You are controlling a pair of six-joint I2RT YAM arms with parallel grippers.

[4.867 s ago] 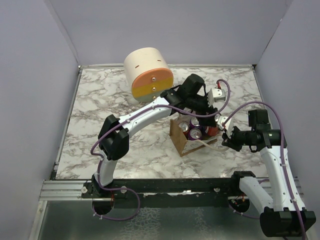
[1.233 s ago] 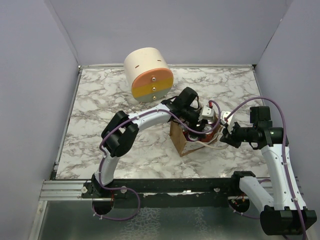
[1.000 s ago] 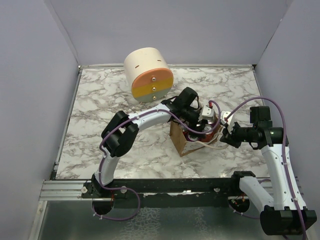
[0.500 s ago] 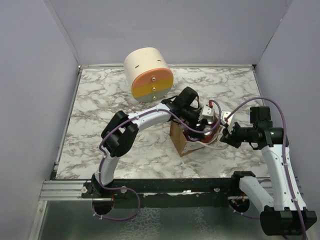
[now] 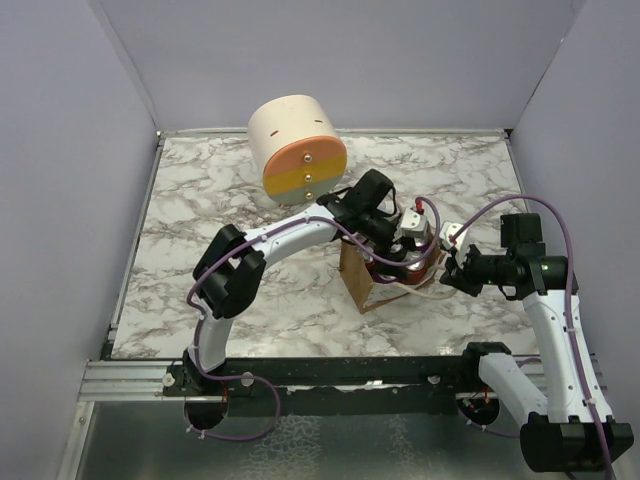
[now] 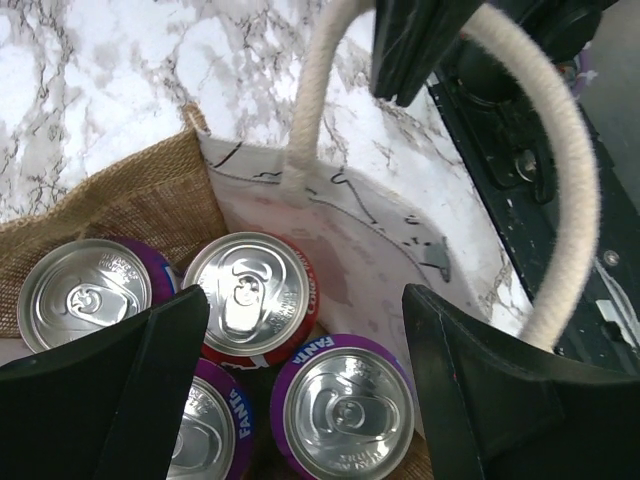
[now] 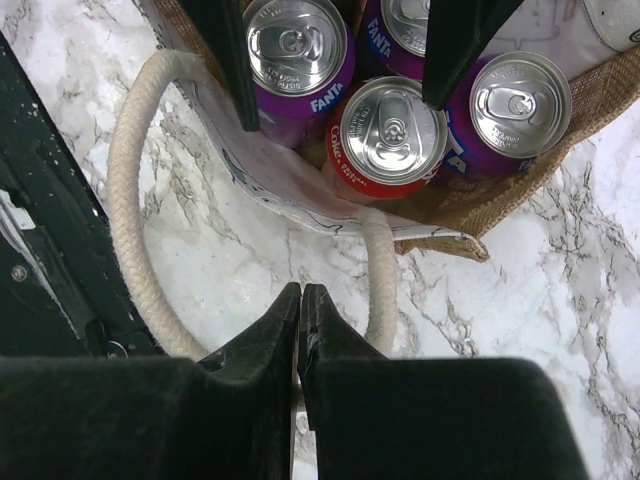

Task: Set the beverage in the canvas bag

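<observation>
The tan canvas bag (image 5: 358,277) stands mid-table, holding several upright cans. In the left wrist view a red cola can (image 6: 247,295) sits among purple Fanta cans (image 6: 345,415). My left gripper (image 6: 303,295) is open just above the bag's mouth, its jaws straddling the nearest purple can without touching it. It also shows in the top view (image 5: 405,250). My right gripper (image 7: 300,300) is shut on the bag's cream rope handle (image 7: 125,200) and holds it out to the right of the bag. In the right wrist view the red can (image 7: 393,130) stands between the left fingers (image 7: 230,60).
A big cream cylinder with an orange-yellow face (image 5: 297,150) lies at the back, behind the left arm. The marble table (image 5: 200,230) is walled by grey panels on three sides. The black rail (image 5: 330,372) with the arm bases runs along the near edge.
Since 4.9 s ago my left gripper has come down from behind the bag to just over its mouth. In the last second it has lifted back only slightly. The right arm has stayed put.
</observation>
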